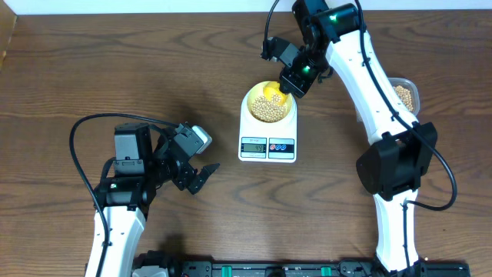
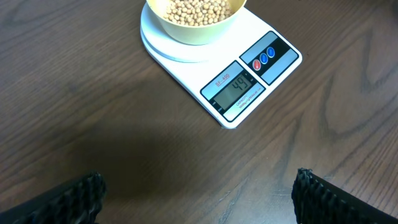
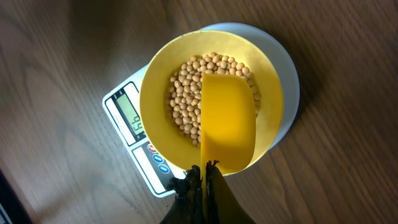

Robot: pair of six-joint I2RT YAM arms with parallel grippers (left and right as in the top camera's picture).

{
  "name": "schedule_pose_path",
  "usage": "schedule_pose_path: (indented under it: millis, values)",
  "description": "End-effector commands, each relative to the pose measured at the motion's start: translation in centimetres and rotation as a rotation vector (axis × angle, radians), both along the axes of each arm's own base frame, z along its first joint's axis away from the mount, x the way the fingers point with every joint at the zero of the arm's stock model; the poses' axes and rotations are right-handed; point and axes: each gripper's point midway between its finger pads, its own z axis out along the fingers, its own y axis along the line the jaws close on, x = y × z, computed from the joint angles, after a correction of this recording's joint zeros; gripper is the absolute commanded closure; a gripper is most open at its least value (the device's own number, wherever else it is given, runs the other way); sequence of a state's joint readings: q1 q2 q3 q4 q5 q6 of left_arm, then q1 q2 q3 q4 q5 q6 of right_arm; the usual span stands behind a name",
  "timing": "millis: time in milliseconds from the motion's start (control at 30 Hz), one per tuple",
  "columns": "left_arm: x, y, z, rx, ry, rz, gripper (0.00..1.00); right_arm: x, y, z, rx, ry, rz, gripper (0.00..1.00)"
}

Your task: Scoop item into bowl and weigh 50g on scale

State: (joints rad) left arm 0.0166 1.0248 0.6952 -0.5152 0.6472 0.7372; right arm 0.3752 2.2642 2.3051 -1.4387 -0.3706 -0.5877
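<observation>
right pincer (image 3: 203,183) clamps the scoop (image 3: 227,124) over the bowl (image 3: 155,87) of beans (image 3: 185,93) on the scale (image 1: 267,145), toward the counter (image 1: 92,69) back edge; left pincer (image 1: 203,178) gapes open, front-left.

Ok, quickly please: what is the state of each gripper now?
Left gripper: open, holding nothing.
Right gripper: shut on the scoop, which is over the bowl.
</observation>
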Motion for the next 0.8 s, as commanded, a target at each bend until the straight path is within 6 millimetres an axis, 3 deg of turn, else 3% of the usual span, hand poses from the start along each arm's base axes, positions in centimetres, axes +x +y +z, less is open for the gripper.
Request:
schedule_pose_path:
  millis: [0,400,767]
  values:
    - [0.1,0.0,0.1,0.009,-0.01,-0.006,0.02,0.1,0.6,1.7,0.045,-0.027,0.001,0.99]
    - [0.1,0.0,0.1,0.009,-0.01,-0.006,0.02,0.8,-0.1,1.2,-0.039,-0.081,0.008,0.99]
    - [0.1,0.0,0.1,0.009,-0.01,-0.006,0.02,0.4,1.0,2.3,0.111,-0.031,0.016,0.99]
